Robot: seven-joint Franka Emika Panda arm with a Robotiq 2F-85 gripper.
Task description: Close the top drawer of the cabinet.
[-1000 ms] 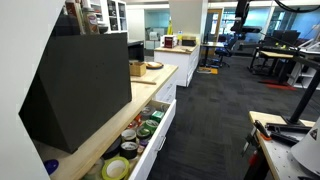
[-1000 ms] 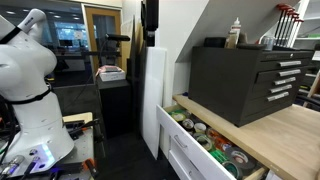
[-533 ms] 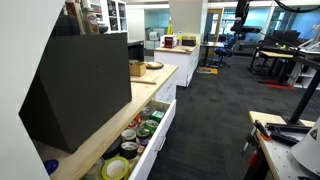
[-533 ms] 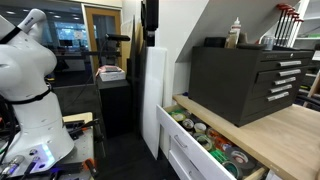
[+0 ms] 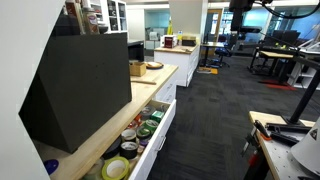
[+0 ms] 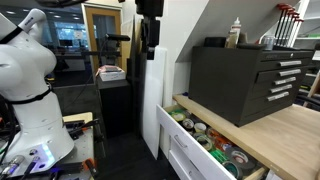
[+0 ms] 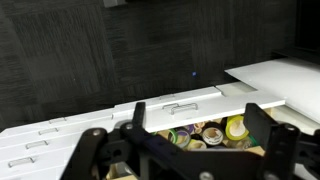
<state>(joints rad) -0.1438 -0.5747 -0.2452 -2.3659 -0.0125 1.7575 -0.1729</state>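
You get bright, even overhead light in both exterior views, and the far windows (image 5: 285, 14) glow pale. The black box (image 5: 80, 85) reads as a flat dark mass. Your wrist view is dimmer: the carpet (image 7: 100, 50) looks soft, the gripper (image 7: 193, 125) is a blurred silhouette, and the white drawer (image 7: 190, 103) glares.

Hangs high, with the gripper (image 6: 150, 42) pointing straight down, free in the air. Shows only as a dark stretch of arm (image 5: 240, 4) at the top edge in an exterior view. Spreads the fingers (image 7: 270, 140) wide apart in the wrist view.
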